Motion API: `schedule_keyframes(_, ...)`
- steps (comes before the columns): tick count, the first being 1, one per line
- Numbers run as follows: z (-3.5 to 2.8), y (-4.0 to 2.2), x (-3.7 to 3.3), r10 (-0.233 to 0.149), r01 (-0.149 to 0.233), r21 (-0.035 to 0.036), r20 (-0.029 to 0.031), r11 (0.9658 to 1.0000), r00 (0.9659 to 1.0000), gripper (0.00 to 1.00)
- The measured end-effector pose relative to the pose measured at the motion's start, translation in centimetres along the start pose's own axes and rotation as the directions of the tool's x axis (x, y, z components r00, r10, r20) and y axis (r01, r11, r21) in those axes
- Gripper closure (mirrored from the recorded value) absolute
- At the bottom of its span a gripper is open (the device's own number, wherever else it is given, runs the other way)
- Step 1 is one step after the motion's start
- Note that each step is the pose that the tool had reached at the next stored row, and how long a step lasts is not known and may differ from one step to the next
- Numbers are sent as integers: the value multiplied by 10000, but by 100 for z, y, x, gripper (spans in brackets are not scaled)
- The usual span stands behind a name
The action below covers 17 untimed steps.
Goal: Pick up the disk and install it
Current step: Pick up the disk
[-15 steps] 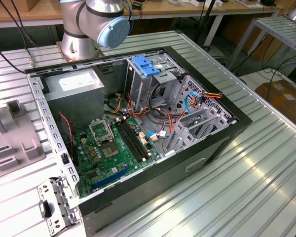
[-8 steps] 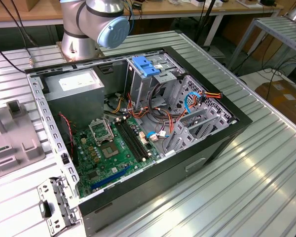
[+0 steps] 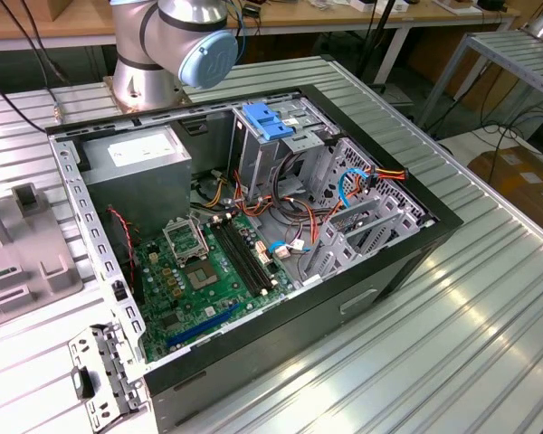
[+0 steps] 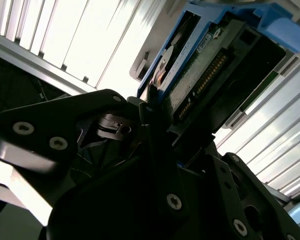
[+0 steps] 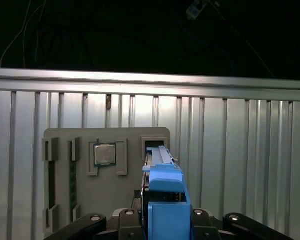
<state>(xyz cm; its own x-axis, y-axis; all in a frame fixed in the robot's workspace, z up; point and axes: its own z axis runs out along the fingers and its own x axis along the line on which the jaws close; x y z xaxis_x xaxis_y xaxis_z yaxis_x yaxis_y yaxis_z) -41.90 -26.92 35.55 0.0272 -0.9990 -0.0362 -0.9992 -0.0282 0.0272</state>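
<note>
The disk (image 5: 162, 192), a silver drive in a bright blue carrier, stands on edge between my gripper's black fingers (image 5: 127, 222). My gripper (image 5: 162, 220) is shut on it, above the grey fixture tray (image 5: 60, 137). In the second wrist view the disk (image 4: 200, 65) shows its connector edge and blue frame, with the gripper (image 4: 160, 115) clamped around its lower part. In the exterior view the open computer case (image 3: 253, 226) lies on the metal table, with a blue-latched drive cage (image 3: 271, 122) at its far side.
The fixture tray holds a processor chip (image 5: 105, 154) and an open slot (image 5: 152, 142) under the disk. In the exterior view the arm's base (image 3: 163, 45) stands behind the case, the grey tray (image 3: 18, 253) at the left, a loose bracket (image 3: 104, 380) in front.
</note>
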Motion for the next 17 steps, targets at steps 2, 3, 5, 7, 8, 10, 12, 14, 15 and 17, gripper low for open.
schedule_keyframes(2,-9,0,0,0,0,-1,0,10000,10000,64)
schedule_keyframes(3,-12,0,-1,0,0,0,0,10000,10000,64)
schedule_keyframes(5,-29,1,-1,0,0,0,0,10000,10000,64)
schedule_keyframes(7,-45,1,-2,0,0,-1,0,10000,10000,64)
schedule_keyframes(8,-50,1,-2,0,0,-2,0,10000,10000,64)
schedule_keyframes(10,-65,2,-2,0,0,0,0,10000,10000,64)
schedule_keyframes(12,-79,3,-3,0,0,0,0,10000,10000,64)
schedule_keyframes(14,-93,3,-3,0,0,-1,0,10000,10000,64)
schedule_keyframes(15,-105,3,-4,0,0,-1,0,10000,10000,64)
schedule_keyframes(17,-120,3,-4,0,0,-2,0,10000,10000,64)
